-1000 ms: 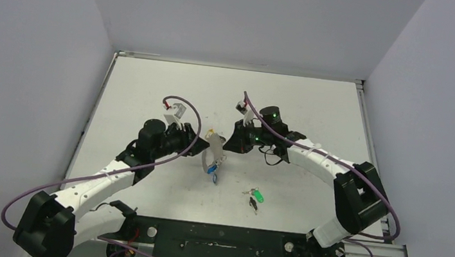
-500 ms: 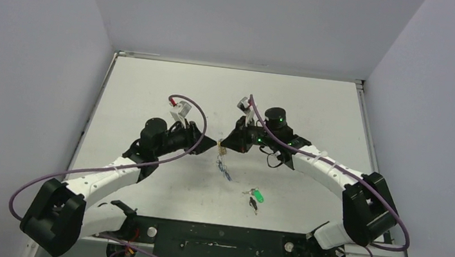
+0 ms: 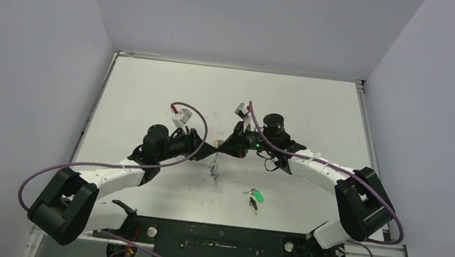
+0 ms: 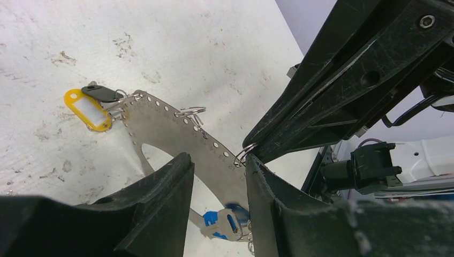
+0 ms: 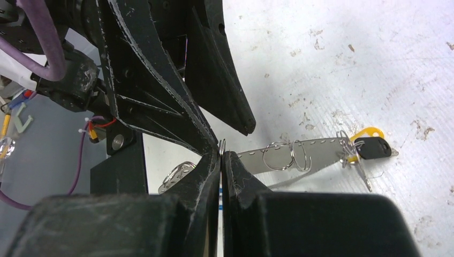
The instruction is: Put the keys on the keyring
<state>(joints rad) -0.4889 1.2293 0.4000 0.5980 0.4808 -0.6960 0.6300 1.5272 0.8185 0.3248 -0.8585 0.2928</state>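
The right gripper [image 5: 221,154] is clamped tight on a small split ring [image 5: 222,143] at the edge of the keyring [image 4: 171,126], a perforated metal band. The left gripper [image 4: 218,160] straddles the band with its jaws apart, perhaps touching it. A yellow-tagged key [image 4: 88,110] and a blue-tagged key [image 4: 222,222] hang from it.

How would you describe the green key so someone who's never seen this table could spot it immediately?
On the white table, look between the arm bases and the keyring hanging mid-table. Two loose keys lie there, right of centre; the green key is the farther one, its bright green head unlike the black key beside it.
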